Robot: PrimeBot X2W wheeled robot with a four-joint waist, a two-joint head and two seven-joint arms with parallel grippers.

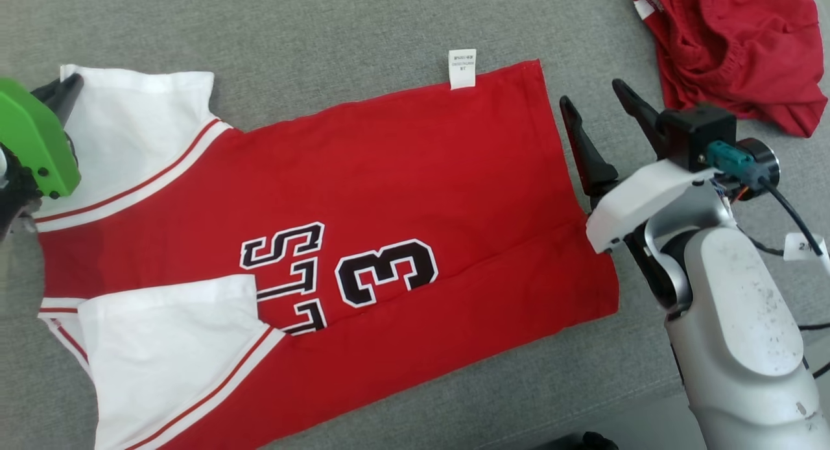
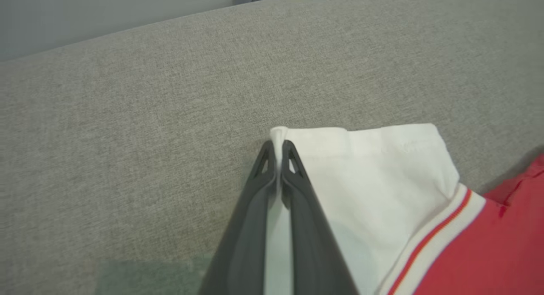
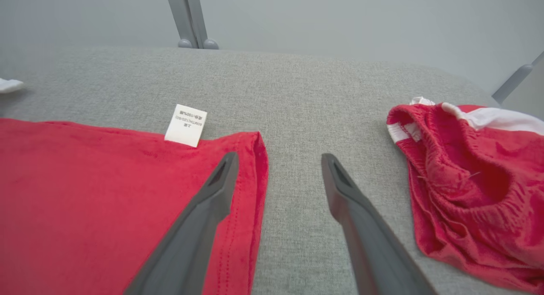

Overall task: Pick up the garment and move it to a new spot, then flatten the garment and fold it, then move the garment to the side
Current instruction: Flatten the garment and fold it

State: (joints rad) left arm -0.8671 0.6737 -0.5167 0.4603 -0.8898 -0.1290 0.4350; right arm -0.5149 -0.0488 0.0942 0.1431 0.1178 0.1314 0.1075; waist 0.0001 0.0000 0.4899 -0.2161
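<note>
The garment, a red jersey with black lettering and white sleeves, lies spread flat on the grey cushion, its near sleeve folded over the lettering. A small white tag sticks out at its far edge. My left gripper is shut on the corner of the far white sleeve; in the head view that gripper sits at the far left under a green cover. My right gripper stands open just off the jersey's hem, one finger over the red cloth, the other over bare cushion.
Crumpled red shorts with an elastic waist lie at the back right, close to my right gripper. The grey cushion stretches bare behind the jersey. Metal legs stand beyond the cushion's far edge.
</note>
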